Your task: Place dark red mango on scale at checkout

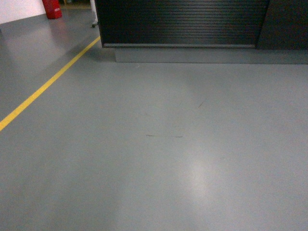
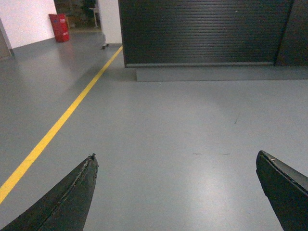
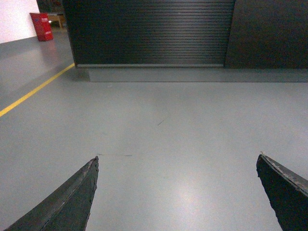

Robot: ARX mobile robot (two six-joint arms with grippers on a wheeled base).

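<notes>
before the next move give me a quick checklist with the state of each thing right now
1. Black counter with ribbed dark front panel in view ahead: ok.
2. Grey floor between robot and counter free of obstacles: ok.
3. Yellow floor line off to the left, not in the path: ok.
4. Left hand open, nothing between its fingers: ok.
5. Right hand open, holding no fruit: ok.
6. Mango and scale in view: not ok, neither shows in any view.

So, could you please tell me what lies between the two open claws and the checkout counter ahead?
Only bare grey floor with faint scuff marks; the yellow line runs off to the left. The head and both wrist views show it, up to the checkout.
</notes>
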